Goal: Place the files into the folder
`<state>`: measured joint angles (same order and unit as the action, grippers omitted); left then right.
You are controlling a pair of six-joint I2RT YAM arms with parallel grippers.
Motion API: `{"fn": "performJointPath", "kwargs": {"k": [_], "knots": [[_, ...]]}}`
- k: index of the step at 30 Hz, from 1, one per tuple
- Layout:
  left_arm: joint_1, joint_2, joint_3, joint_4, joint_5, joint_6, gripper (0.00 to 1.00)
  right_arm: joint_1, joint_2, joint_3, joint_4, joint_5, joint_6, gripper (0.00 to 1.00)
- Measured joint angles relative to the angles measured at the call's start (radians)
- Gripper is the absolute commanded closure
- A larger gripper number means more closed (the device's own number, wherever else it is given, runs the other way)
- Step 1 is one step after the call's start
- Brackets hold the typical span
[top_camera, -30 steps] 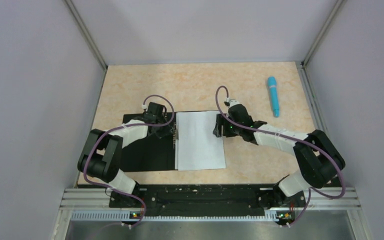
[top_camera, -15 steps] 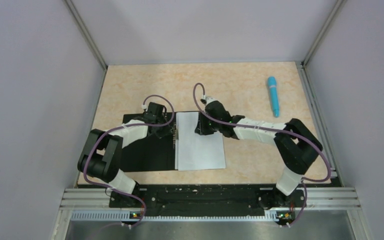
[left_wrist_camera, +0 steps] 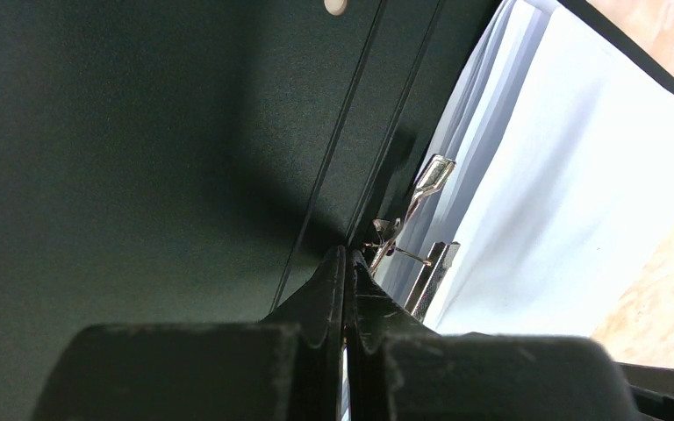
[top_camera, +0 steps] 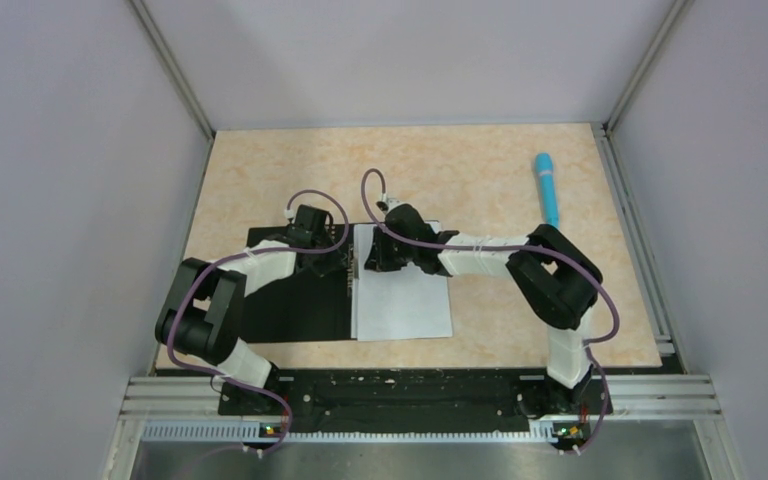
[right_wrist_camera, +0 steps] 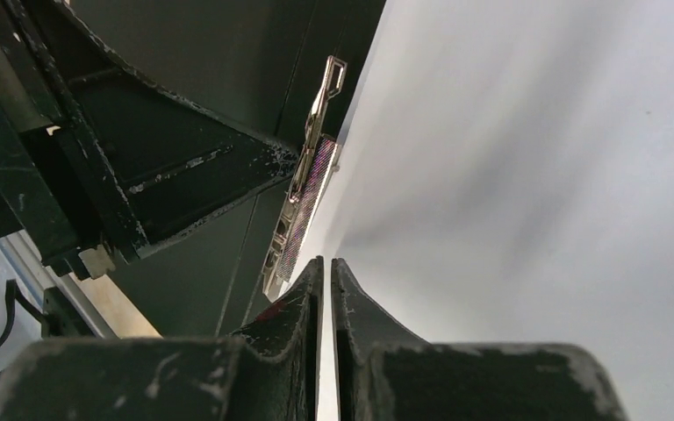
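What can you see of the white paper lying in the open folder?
The paper is plain white, thin and rectangular. The layered left edge in the left wrist view suggests more than one sheet. It lies on the right half of the open black folder, nearly covering that half. Its left edge runs beside the metal clip at the spine and looks slightly lifted there. The right gripper, almost shut, is over its left edge near the clip; whether it touches the paper is unclear.
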<state>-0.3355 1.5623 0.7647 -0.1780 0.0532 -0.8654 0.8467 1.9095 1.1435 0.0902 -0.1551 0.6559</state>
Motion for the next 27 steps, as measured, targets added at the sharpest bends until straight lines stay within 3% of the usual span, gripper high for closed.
{"fn": "performJointPath", "kwargs": {"k": [27], "knots": [[0.000,0.000,-0.001,0.003,0.003,0.000,1.00,0.018,0.088,0.043,-0.004,0.045,0.026,0.96]]}}
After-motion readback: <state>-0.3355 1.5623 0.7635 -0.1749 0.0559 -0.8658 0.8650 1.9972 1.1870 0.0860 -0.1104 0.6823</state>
